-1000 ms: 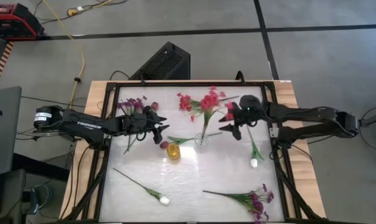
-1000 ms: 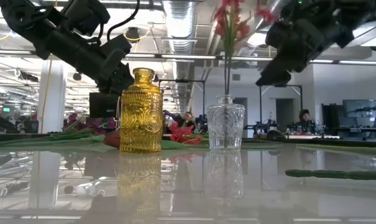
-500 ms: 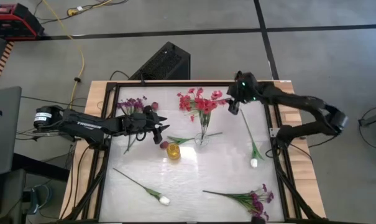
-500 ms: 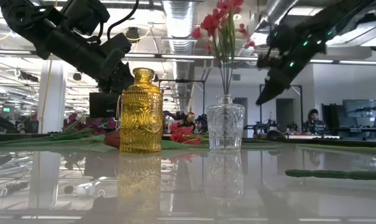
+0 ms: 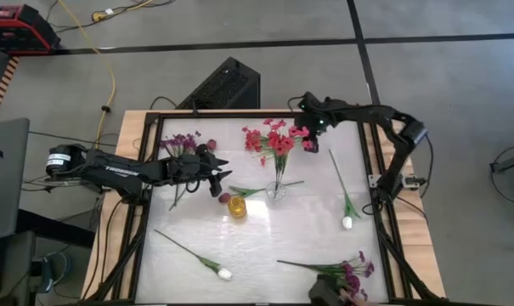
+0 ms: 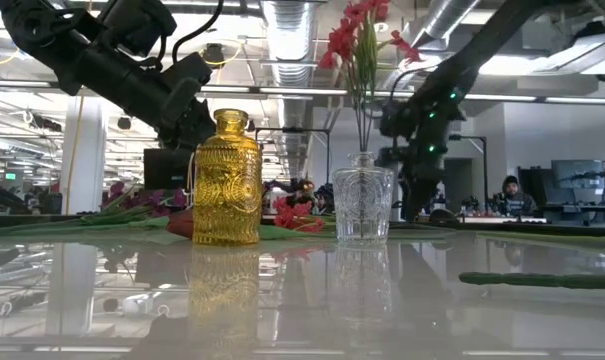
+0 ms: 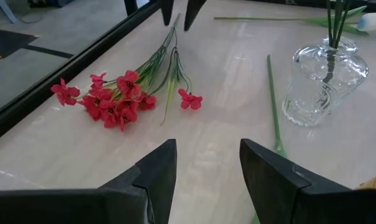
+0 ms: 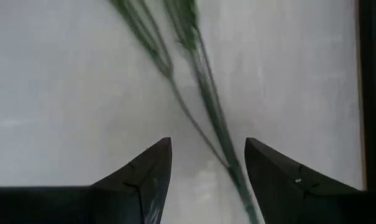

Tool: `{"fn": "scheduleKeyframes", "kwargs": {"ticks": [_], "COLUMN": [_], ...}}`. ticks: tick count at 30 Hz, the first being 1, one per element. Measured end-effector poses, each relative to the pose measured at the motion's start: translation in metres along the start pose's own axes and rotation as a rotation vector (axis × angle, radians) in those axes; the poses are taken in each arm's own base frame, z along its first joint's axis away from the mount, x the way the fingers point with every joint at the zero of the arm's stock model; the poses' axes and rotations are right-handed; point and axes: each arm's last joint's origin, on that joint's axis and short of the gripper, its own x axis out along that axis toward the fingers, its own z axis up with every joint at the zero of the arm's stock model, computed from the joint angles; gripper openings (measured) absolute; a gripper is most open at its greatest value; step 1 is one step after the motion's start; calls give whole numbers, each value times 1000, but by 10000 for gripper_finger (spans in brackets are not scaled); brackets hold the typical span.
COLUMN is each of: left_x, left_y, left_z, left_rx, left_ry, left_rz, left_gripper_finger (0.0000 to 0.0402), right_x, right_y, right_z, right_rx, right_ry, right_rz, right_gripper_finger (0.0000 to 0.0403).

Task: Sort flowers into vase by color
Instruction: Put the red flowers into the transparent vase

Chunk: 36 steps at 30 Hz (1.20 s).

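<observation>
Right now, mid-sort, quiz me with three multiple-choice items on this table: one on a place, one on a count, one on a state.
1. Where does the red spray already sorted stand?
A. in the clear glass vase
B. in the yellow vase
C. flat by the near edge

2. How many white-bud stems lie on the table?
A. none
B. two
C. four

3. How is the right end effector?
A. shut on a purple spray
B. shut, empty
C. open, holding nothing

Answers:
1 A: the red spray has its stems in the clear glass vase, while the yellow vase holds none.
2 B: one white bud near the front, another on the right.
3 C: the right end effector shows spread fingers over green stems, gripping none.
</observation>
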Motion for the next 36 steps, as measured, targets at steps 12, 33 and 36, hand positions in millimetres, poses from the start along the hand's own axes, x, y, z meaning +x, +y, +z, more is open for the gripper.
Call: {"fn": "scheduleKeyframes", "kwargs": {"ticks": [12, 33, 36], "left_x": [0, 0, 0], "left_y": [0, -1, -2], "left_z": [2, 3, 3], "left_rx": [22, -14, -18], "left_ry": [-19, -31, -27], "left_rz": [-1, -40, -69], "left_gripper_finger": [167, 167, 167], "right_x": [20, -127, -163], "right_y": [4, -9, -5], "right_z": [15, -4, -18], "right_rx": [-102, 402, 472], "right_ry": [136, -289, -391], "right_rz": [-54, -330, -402], "right_gripper_finger": [183, 19, 18]}}
